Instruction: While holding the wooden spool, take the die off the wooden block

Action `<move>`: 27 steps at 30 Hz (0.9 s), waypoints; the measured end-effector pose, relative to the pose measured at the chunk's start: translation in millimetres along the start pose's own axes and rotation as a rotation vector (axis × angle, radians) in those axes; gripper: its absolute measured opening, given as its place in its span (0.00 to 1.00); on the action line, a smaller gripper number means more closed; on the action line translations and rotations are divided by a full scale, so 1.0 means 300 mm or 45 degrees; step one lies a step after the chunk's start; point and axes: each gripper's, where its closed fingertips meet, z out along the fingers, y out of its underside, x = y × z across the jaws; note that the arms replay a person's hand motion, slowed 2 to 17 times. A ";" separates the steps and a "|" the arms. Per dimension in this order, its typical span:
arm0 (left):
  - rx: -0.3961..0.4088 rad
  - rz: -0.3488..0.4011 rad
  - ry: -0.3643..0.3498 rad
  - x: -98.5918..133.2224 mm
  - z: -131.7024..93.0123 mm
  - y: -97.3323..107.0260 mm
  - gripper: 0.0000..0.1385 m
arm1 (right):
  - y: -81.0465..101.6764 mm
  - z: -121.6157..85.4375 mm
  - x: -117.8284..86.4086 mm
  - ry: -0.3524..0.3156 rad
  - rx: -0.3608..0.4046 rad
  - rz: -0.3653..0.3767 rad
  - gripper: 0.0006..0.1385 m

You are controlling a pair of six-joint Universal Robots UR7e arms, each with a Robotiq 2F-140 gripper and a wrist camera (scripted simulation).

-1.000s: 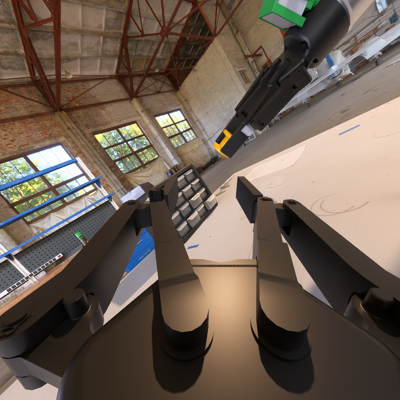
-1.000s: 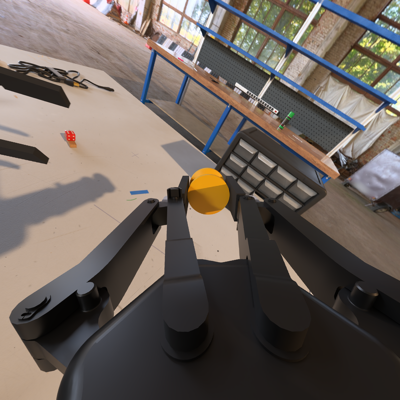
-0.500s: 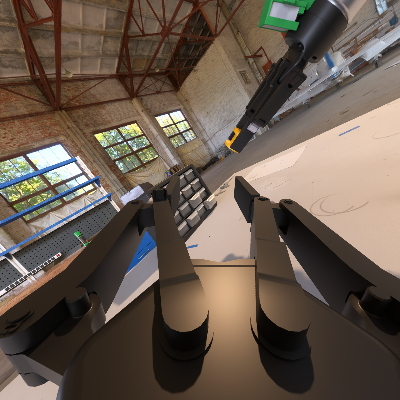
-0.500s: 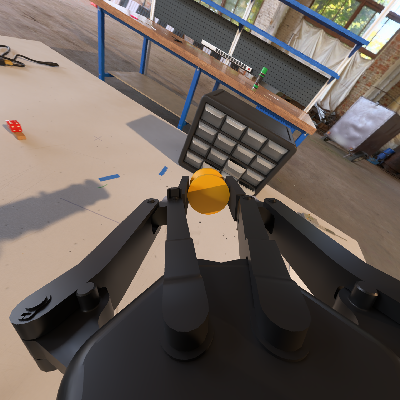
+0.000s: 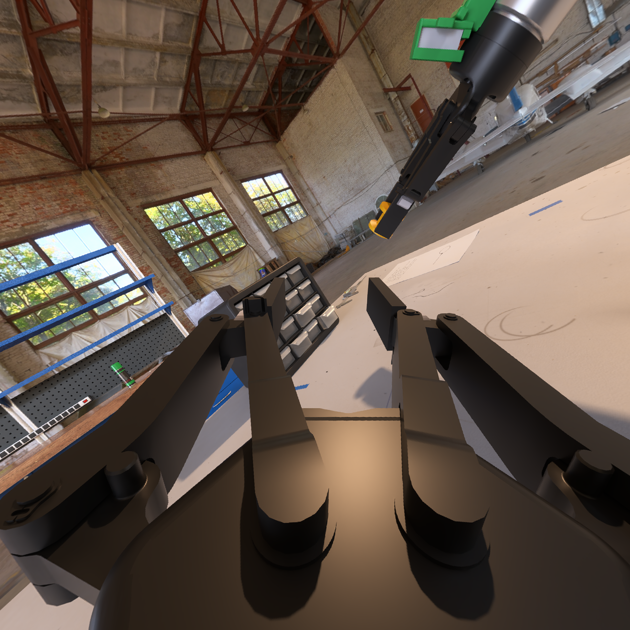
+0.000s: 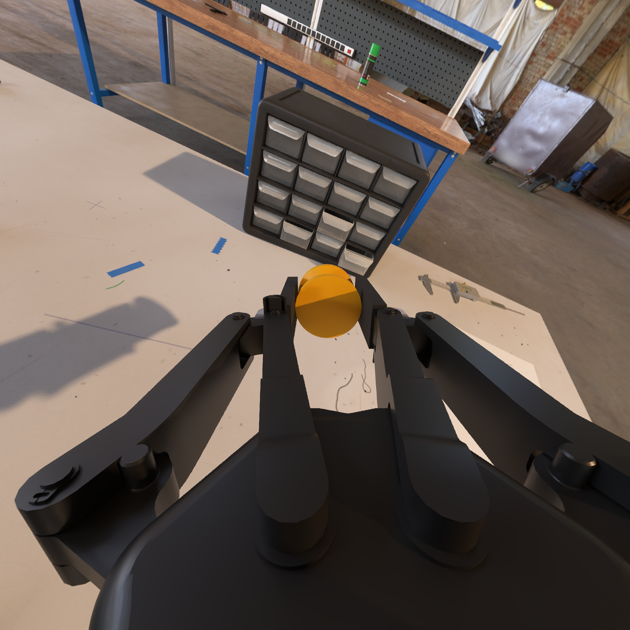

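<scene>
My right gripper [image 6: 327, 306] is shut on an orange wooden spool [image 6: 328, 306] and holds it above the pale table [image 6: 102, 191]. In the left wrist view the right gripper [image 5: 388, 225] hangs in the air at the upper right, with the spool [image 5: 375, 223] showing as an orange edge at its tip. My left gripper [image 5: 324, 306] is open and empty, raised over the table [image 5: 511, 289] and aimed towards the hall wall. The die and the wooden block are out of sight in both views.
A black drawer cabinet [image 6: 334, 191] stands at the table's far edge, also in the left wrist view [image 5: 303, 313]. A caliper [image 6: 456, 289] lies to its right. A sheet of paper [image 5: 433, 255] lies on the table. A blue-framed workbench [image 6: 306, 68] stands behind.
My right gripper has swung right with the spool; the die and block have slid out of its view on the left. In the left wrist view the right gripper has drawn farther away.
</scene>
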 end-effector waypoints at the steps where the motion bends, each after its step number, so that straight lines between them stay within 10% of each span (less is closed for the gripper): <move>1: -0.001 -0.001 0.001 0.000 0.000 0.000 0.46 | 0.005 0.001 0.005 -0.001 -0.006 0.012 0.32; 27: -0.014 -0.030 0.012 0.005 0.005 0.010 0.45 | 0.142 0.037 0.096 -0.027 -0.130 0.241 0.32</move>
